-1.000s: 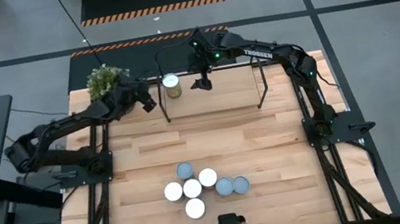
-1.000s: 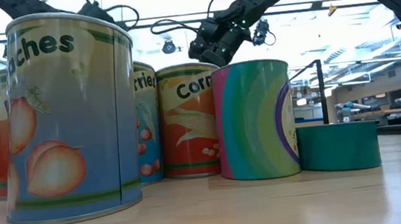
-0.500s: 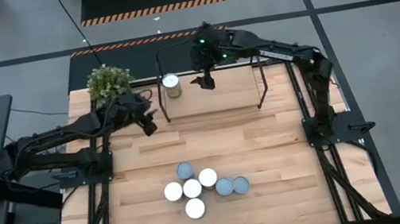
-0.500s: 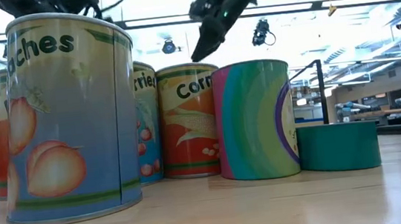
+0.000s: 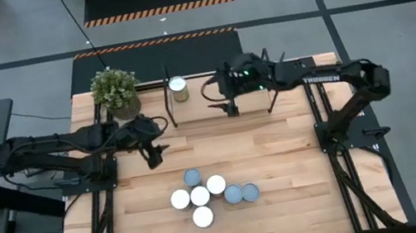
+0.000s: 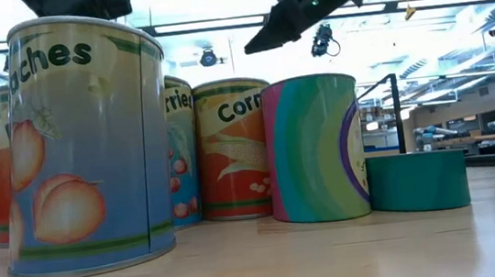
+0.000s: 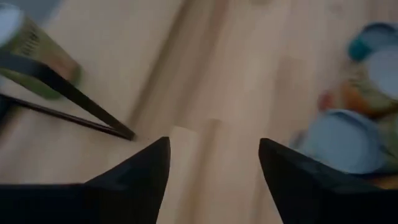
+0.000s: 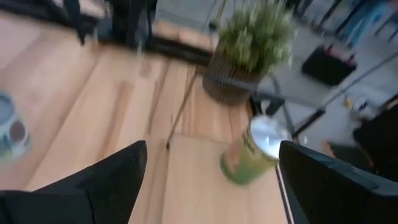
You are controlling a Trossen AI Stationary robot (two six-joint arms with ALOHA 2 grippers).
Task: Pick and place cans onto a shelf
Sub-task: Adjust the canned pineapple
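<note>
One green-labelled can point(image 5: 179, 89) stands on the left end of the shelf point(image 5: 198, 105); it also shows in the right wrist view point(image 8: 252, 152). Seven cans point(image 5: 200, 195) stand in a cluster on the table toward the near edge, close up in the low view point(image 6: 82, 142). My left gripper point(image 5: 155, 152) is open and empty over bare table between the shelf and the cluster; its wrist view point(image 7: 214, 162) shows cluster cans point(image 7: 345, 140) ahead. My right gripper point(image 5: 230, 109) is open and empty above the shelf's near edge, right of the shelved can.
A potted plant point(image 5: 116, 89) stands at the far left corner, beside the shelf's left black end frame point(image 5: 170, 106). Bare tabletop lies between the shelf and the can cluster and on both sides of the cluster.
My left gripper has gone from beside the shelf's left end toward the table's near edge, closer to the can cluster. My right gripper has drawn back from the shelf's far side toward its near edge and a little right. The cans have stayed put.
</note>
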